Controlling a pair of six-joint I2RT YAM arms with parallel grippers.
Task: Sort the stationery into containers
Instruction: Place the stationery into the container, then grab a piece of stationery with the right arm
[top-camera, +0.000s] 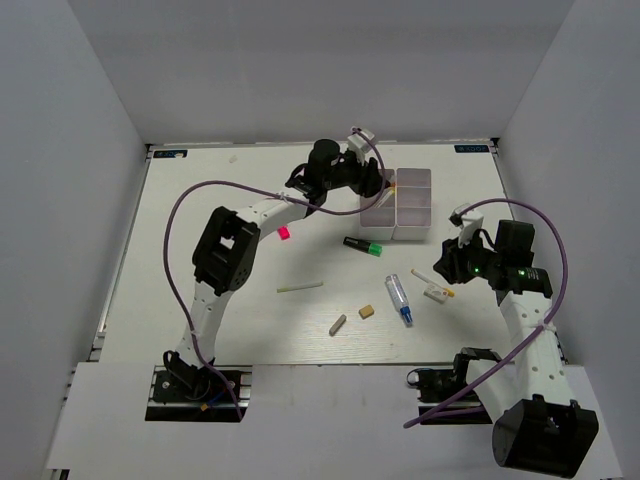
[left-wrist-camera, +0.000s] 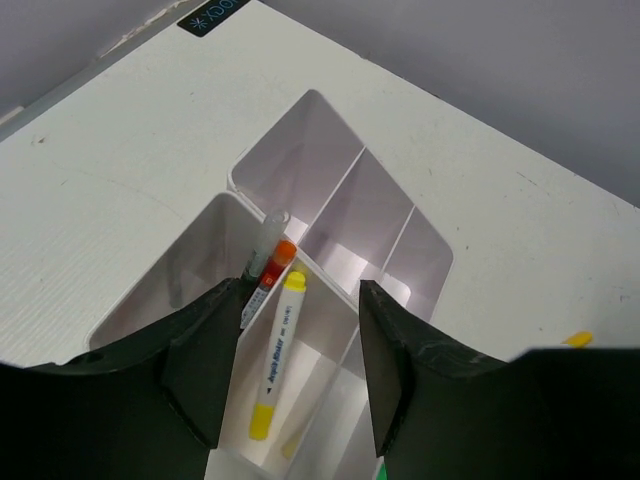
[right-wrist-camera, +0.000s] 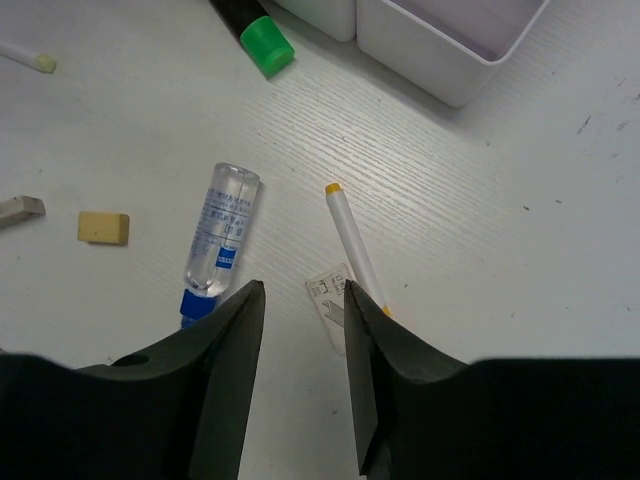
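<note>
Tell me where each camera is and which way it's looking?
Top external: above and behind the robot, looking down on the table; the left arm and right arm both show.
Left wrist: on the left arm, looking past the left gripper into the white box.
Right wrist: on the right arm, looking down past the right gripper at a clear tube.
Shared: top and right wrist both show that tube and the green-capped marker.
</note>
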